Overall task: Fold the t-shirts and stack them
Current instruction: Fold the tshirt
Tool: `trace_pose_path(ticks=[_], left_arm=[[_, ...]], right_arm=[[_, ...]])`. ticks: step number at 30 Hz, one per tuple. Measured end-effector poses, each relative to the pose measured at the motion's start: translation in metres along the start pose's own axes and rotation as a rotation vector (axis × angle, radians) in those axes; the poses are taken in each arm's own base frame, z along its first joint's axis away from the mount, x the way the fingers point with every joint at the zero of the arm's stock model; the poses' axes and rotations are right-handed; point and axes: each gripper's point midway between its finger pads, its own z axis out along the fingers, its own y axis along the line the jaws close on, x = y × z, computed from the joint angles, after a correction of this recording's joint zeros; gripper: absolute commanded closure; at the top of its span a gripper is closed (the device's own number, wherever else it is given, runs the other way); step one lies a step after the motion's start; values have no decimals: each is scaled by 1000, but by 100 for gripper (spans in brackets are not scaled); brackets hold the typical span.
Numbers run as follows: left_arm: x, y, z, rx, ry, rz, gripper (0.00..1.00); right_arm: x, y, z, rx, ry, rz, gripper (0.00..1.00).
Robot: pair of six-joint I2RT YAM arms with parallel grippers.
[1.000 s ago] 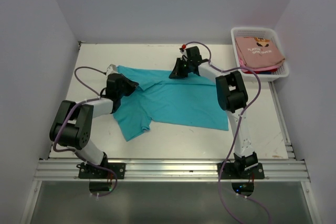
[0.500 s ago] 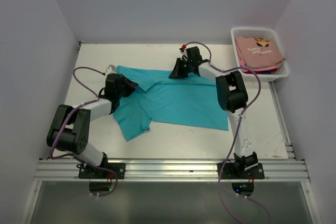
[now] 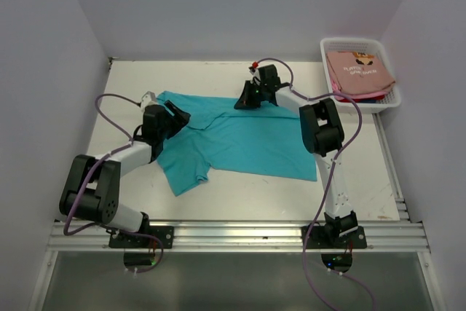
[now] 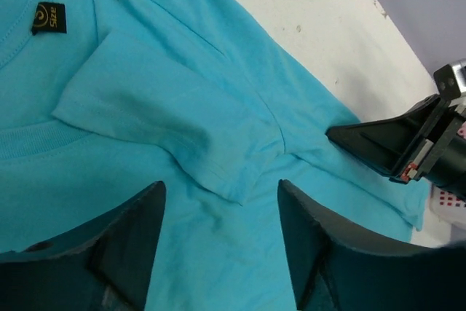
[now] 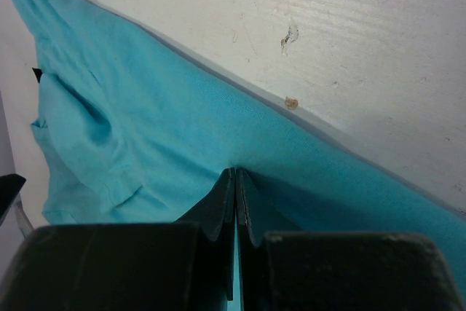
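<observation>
Teal t-shirt (image 3: 240,140): right claw (image 5: 235,178) pinches edge; left wrist view shows label (image 4: 49,18).

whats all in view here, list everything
teal shirt: 1, teal, spread on the table
label: 1, black, inside the teal shirt's collar
pink shirt: 1, salmon pink with dark print, folded on top in the basket
cloth under it: count unclear, red and blue edges
basket: 1, white, far right corner
table: 1, white
rail: 1, silver, near edge
cables: 2, purple, one along each arm
left gripper: black, open above the teal shirt's sleeve
right gripper: black, shut on the teal shirt's far edge
</observation>
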Motion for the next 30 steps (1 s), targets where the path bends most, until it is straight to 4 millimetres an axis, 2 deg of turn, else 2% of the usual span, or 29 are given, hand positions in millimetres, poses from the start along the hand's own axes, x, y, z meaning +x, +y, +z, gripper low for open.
trace_pose_path(ticks=[1, 3, 5, 7, 10, 11, 13, 14, 15, 16, 17, 19, 20, 23, 25, 27, 28, 30], left_arm=[[-2, -1, 0, 6, -7, 8, 58], [-6, -1, 2, 14, -18, 21, 86], [-8, 1, 5, 18, -17, 47, 100], [-6, 2, 8, 28, 1, 69, 100], [0, -4, 7, 69, 44, 120, 83], [2, -6, 4, 76, 59, 149, 72], [6, -10, -8, 87, 81, 213, 59], [7, -14, -17, 97, 86, 246, 45], [6, -21, -26, 113, 84, 266, 41], [4, -28, -38, 132, 81, 295, 38], [2, -34, -51, 150, 77, 319, 33], [-4, -42, -75, 178, 62, 354, 32], [-5, -42, -84, 179, 60, 368, 30], [-4, -35, -103, 157, 68, 398, 27], [0, -27, -108, 136, 79, 406, 27], [4, -20, -107, 116, 94, 417, 34], [7, -17, -105, 107, 105, 419, 50], [13, -12, -96, 93, 129, 419, 66]], right_arm=[[0, 0, 0, -1, 0, 0, 100], [0, -1, 0, -2, 0, 0, 100], [1, 0, 0, -3, -2, -5, 100], [0, 0, -2, -5, -9, -15, 100], [7, -1, -12, 10, -10, -34, 100], [12, -4, -18, 32, -12, -42, 100], [25, -11, -36, 95, -9, -62, 100], [31, -14, -47, 130, -10, -73, 100], [35, -17, -56, 161, -12, -82, 98], [38, -19, -69, 202, -22, -93, 77], [39, -20, -84, 240, -36, -99, 66], [35, -16, -114, 296, -88, -133, 47], [32, -12, -131, 317, -125, -149, 43], [25, 1, -179, 364, -231, -197, 37], [23, 5, -199, 385, -281, -214, 37], [27, 1, -207, 407, -294, -214, 43], [32, -5, -207, 423, -286, -211, 53], [44, -16, -205, 454, -254, -201, 75]])
